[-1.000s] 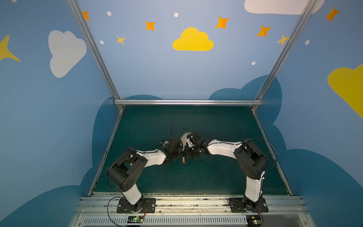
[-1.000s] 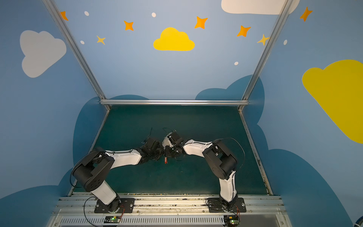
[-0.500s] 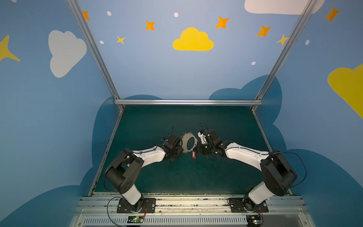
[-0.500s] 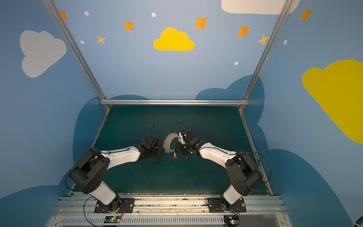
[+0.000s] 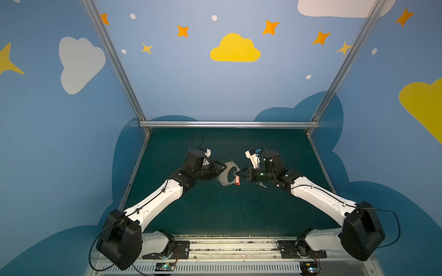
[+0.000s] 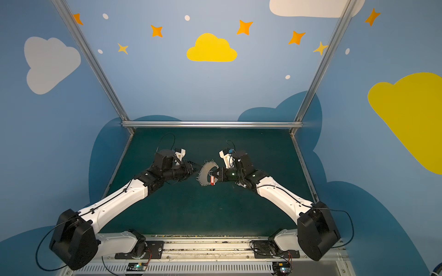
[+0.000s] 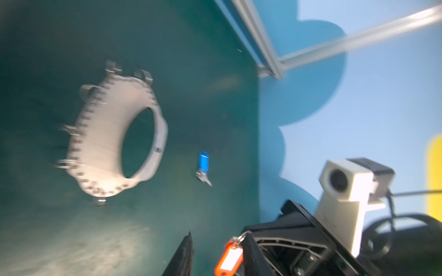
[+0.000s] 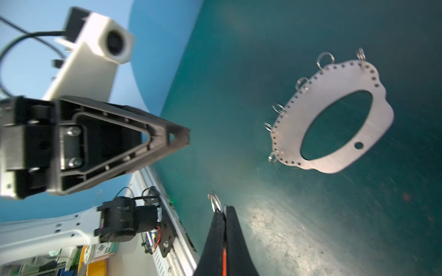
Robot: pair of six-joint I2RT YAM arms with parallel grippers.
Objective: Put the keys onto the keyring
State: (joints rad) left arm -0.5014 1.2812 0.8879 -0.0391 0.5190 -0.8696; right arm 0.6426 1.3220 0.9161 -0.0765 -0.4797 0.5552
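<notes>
Red-tagged key (image 7: 229, 259) between right fingers (image 8: 239, 239); keyring (image 8: 334, 88) apart, on mat (image 8: 311, 215).

No text, number or brand can be read; a small green-and-white label (image 8: 102, 249) is too blurred.

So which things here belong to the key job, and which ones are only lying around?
For the job: keyring, red-tag key in the right claw, blue-tag key.
Only around: green table, aluminium frame.
</notes>
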